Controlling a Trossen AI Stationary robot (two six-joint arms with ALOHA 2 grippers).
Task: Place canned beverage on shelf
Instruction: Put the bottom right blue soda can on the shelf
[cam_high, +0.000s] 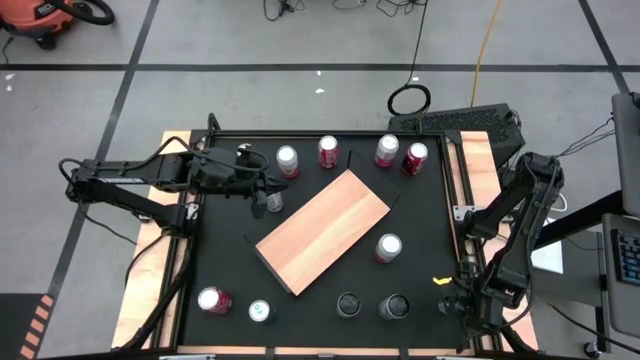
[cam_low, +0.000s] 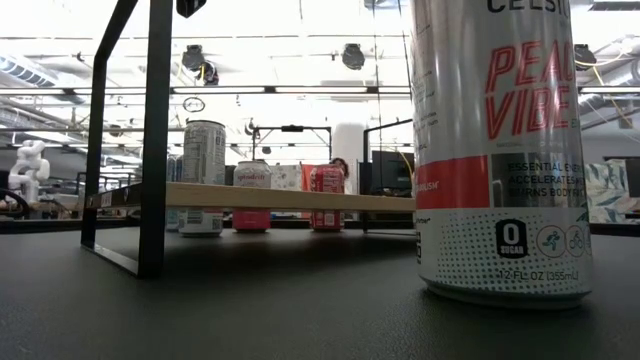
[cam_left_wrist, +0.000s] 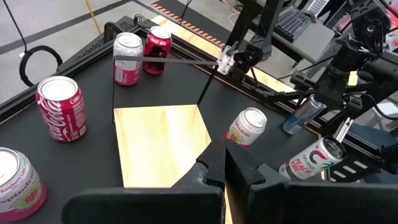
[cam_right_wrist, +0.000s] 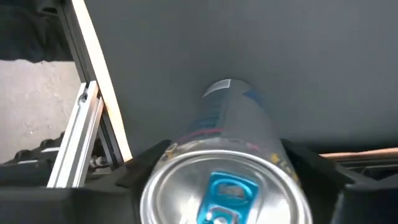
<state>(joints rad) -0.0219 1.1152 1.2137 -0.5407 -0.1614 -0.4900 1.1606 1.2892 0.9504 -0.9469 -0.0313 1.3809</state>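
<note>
The shelf (cam_high: 322, 230), a light-brown board with thin black legs, stands slantwise mid-table; it also shows in the left wrist view (cam_left_wrist: 158, 143) and the low view (cam_low: 280, 196). My left gripper (cam_left_wrist: 214, 169) is shut and empty, beyond the shelf's far-left edge (cam_high: 268, 190). My right gripper (cam_high: 463, 300) is at the table's near right corner, shut on a slim silver-blue can (cam_right_wrist: 227, 162). That can also shows far off in the left wrist view (cam_left_wrist: 300, 117). My right gripper pinches the slim can between its two fingers, one on each side of the body just below the top rim (cam_right_wrist: 163, 167). The fingers (cam_right_wrist: 311, 163) come from above and lie along the can. The can hangs tilted below them (cam_left_wrist: 297, 119). I cannot tell whether its bottom touches the table.
Several cans stand along the far edge, among them a Coca-Cola can (cam_left_wrist: 60, 109) and a pink-white can (cam_high: 287, 160). One can (cam_high: 388, 247) stands right of the shelf. Several more stand along the near edge (cam_high: 261, 311), among them a Peach Vibe can (cam_low: 500, 150).
</note>
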